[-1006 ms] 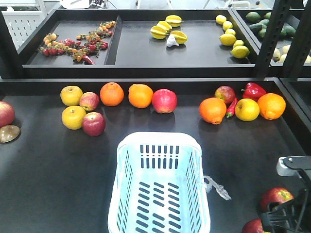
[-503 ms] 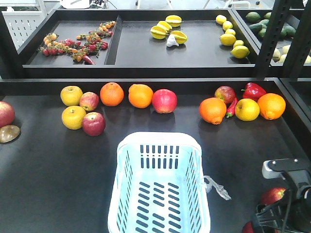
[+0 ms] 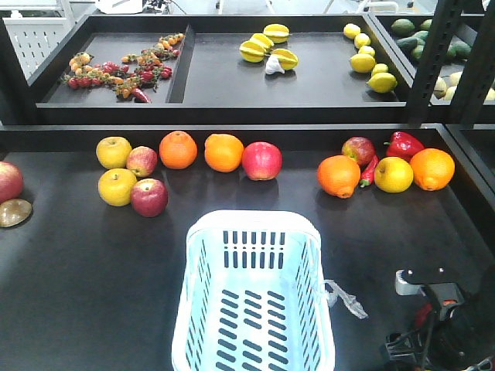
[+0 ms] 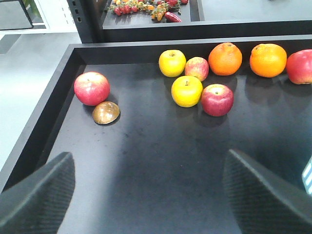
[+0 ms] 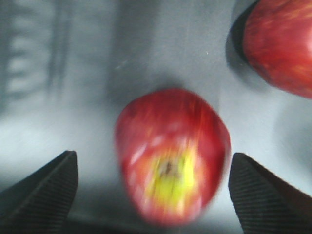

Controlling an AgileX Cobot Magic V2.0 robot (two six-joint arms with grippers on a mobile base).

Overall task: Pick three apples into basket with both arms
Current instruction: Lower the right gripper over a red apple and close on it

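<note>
Below right gripper (image 5: 152, 156), jaws apart, blurred red apple (image 5: 170, 151), seemingly yellow-patched, left gripper (image 4: 148, 158) jaws apart

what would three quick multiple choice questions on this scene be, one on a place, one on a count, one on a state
1. Where is the red apple in the right wrist view?
A) between the spread fingers of the right gripper
B) inside the basket
C) on the upper shelf
2. How many oranges lie on the lower table?
A) two
B) four
C) six
3. What state is the left gripper in?
A) open, empty
B) shut on a yellow apple
C) shut on an orange
Answers: 1 A, a finger shows on each side of it; 2 B, two sit left and two right; 3 A, only bare table lies between its fingers.
</note>
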